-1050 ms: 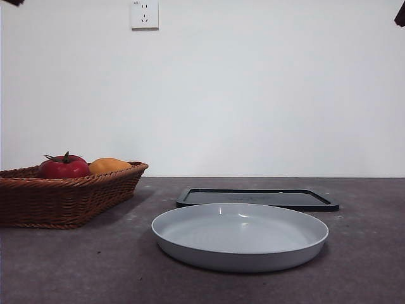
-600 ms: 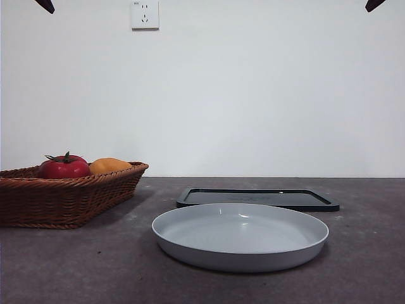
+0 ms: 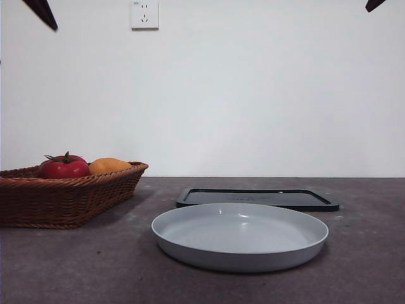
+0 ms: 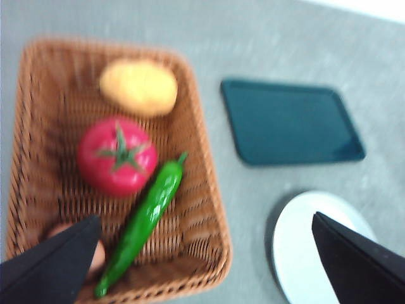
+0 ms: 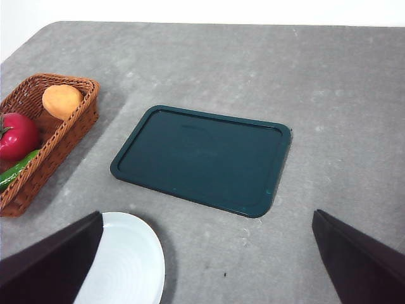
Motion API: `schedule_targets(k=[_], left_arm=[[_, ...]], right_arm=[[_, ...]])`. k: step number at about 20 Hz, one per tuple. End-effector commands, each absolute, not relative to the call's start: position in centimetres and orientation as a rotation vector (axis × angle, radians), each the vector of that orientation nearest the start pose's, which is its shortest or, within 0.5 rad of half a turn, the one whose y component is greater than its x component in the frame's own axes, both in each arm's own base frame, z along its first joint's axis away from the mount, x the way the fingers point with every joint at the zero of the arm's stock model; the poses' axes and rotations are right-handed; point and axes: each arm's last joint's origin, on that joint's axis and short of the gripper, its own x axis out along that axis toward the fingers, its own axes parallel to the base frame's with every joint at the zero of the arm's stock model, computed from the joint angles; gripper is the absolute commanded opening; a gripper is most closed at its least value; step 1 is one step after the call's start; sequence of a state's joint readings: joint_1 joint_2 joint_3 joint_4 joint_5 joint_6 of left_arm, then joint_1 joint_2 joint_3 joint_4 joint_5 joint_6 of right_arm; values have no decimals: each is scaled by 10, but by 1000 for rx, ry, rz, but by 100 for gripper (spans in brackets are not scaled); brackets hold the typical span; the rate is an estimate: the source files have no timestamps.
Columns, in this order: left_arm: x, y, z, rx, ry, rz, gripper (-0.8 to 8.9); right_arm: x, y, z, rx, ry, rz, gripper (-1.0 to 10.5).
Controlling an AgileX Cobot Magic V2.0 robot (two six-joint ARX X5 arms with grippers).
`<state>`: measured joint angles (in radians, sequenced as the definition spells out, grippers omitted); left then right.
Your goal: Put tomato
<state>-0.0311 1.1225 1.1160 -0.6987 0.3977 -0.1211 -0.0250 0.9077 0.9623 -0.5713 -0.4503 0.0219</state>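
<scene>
The red tomato [image 3: 63, 166] [image 4: 118, 155] [image 5: 16, 136] with its green stem lies in a woven brown basket [image 3: 69, 196] [image 4: 209, 171] [image 5: 69, 130] at the table's left. High over the basket hangs my left gripper [image 4: 202, 253], open and empty, its black tip [image 3: 42, 12] showing at the front view's top left corner. My right gripper [image 5: 205, 259] is open and empty too, high above the dark tray, with only a tip [image 3: 374, 5] at the top right corner.
In the basket with the tomato lie an orange-yellow fruit [image 3: 109, 166] [image 4: 139, 87] and a green chilli [image 4: 142, 218]. A grey plate [image 3: 190, 250] [image 4: 291, 253] [image 5: 145, 272] stands at the front middle, a dark flat tray [image 3: 256, 199] [image 4: 291, 120] [image 5: 202, 155] behind it.
The black tip at the top left corner has come further down into the front view. The tip at the top right shifted slightly. Nothing on the table has moved.
</scene>
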Motion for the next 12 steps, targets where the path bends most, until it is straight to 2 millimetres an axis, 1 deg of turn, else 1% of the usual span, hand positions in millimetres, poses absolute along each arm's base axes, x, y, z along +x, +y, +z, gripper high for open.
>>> schedule_targets(k=[1, 4, 7, 9, 12], left_arm=[[245, -20, 335, -248, 789, -369, 781], [279, -20, 324, -261, 923, -335, 778], [314, -21, 311, -236, 1039, -289, 778], [334, -23, 301, -207, 1094, -252, 778], [359, -29, 284, -179, 1140, -264, 778]], right_arm=[[182, 9, 345, 128, 485, 419, 607], [182, 9, 345, 128, 485, 419, 607], [182, 9, 345, 129, 485, 419, 607], [182, 9, 345, 129, 485, 419, 607], [182, 9, 345, 129, 485, 419, 607]])
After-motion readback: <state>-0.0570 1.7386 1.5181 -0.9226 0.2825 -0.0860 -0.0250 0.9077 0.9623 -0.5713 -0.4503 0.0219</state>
